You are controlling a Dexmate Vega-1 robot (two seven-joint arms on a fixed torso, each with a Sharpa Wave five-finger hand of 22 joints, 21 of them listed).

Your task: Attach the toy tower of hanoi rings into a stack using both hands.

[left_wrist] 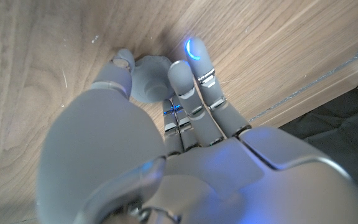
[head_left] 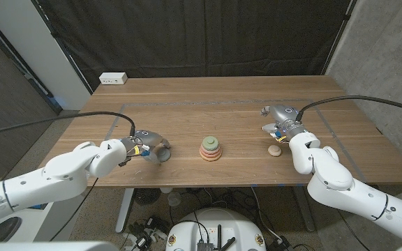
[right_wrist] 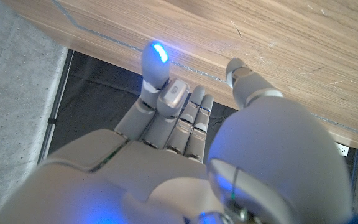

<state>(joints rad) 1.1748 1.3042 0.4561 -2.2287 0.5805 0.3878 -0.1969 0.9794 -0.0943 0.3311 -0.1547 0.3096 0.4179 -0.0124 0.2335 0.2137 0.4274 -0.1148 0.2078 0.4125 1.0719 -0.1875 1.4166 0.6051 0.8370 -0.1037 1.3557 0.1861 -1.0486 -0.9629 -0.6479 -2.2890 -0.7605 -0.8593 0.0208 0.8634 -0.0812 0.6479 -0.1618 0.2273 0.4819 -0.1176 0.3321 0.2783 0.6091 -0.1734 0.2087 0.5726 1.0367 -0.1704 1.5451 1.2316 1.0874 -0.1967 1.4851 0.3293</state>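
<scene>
Dark curtains back the wooden table [head_left: 187, 104]. Left hand [head_left: 147, 145] reaches around a grey ring [head_left: 162, 152]; right hand [head_left: 281, 120] hovers, fingers loosely curled, beside a small tan cap [head_left: 275, 150]. Pastel ring stack [head_left: 211, 148] stands between.

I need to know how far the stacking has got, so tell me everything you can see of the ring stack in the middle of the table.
The ring stack stands upright at the middle of the wooden table, between the two hands and touched by neither. It looks like matte painted wood or plastic: a wide pinkish-orange ring at the bottom, smaller pale rings above it, then a green one at the top, so it forms a low cone. The rings sit level and centred. Whether a peg runs through them cannot be told.
</scene>
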